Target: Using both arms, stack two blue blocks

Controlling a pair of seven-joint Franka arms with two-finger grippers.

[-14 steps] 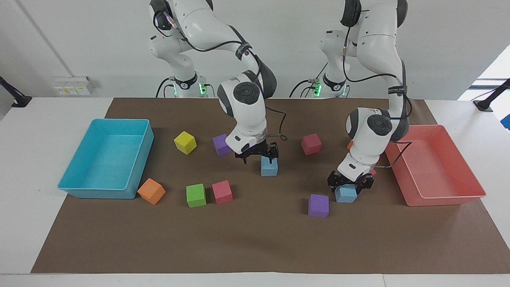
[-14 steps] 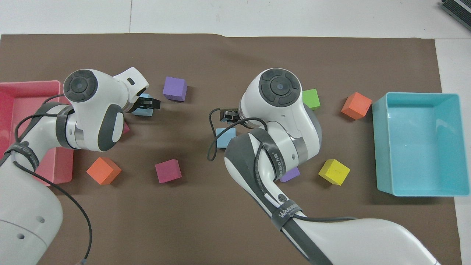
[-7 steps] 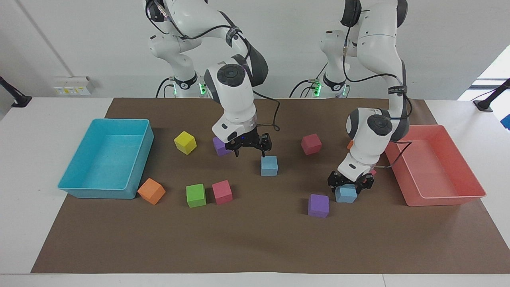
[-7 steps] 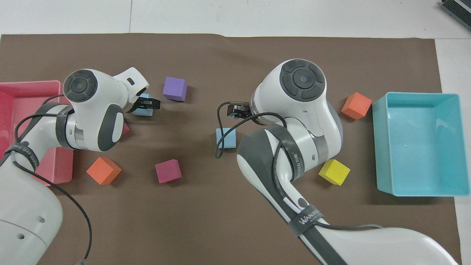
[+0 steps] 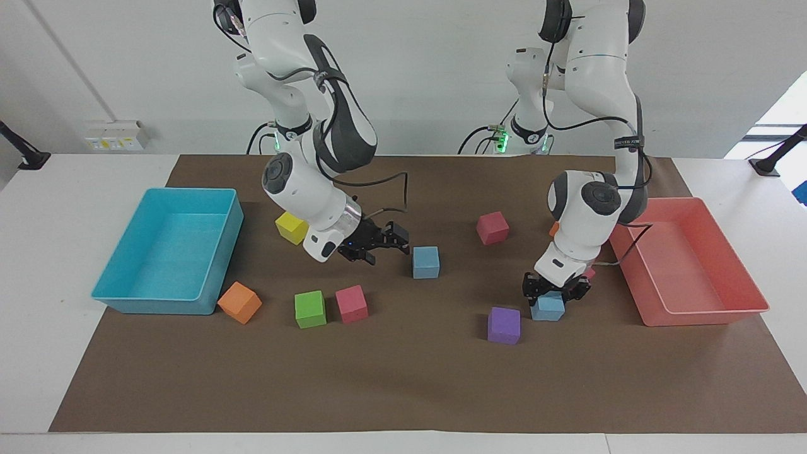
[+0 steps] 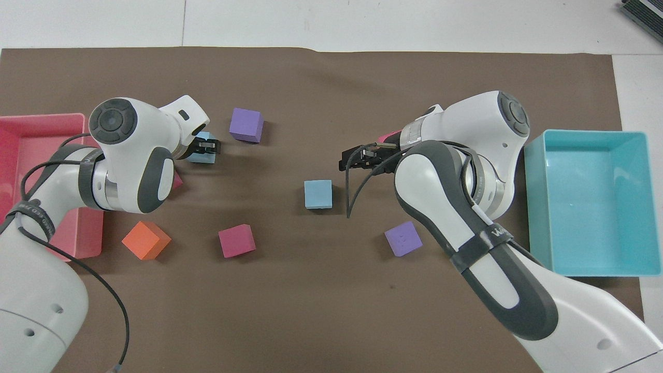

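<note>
On the brown mat, left gripper (image 5: 555,291) is closing on one flat-sitting blue block (image 5: 547,308); right gripper (image 5: 386,242) hangs spread apart.

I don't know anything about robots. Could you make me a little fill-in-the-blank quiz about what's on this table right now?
1. The left end effector is down at one blue block; the neighbouring block is coloured ___.
2. The right end effector hangs beside the other blue block and holds ___.
3. The brown mat carries ___ blue blocks in all.

Missing words: purple; nothing; two.
</note>
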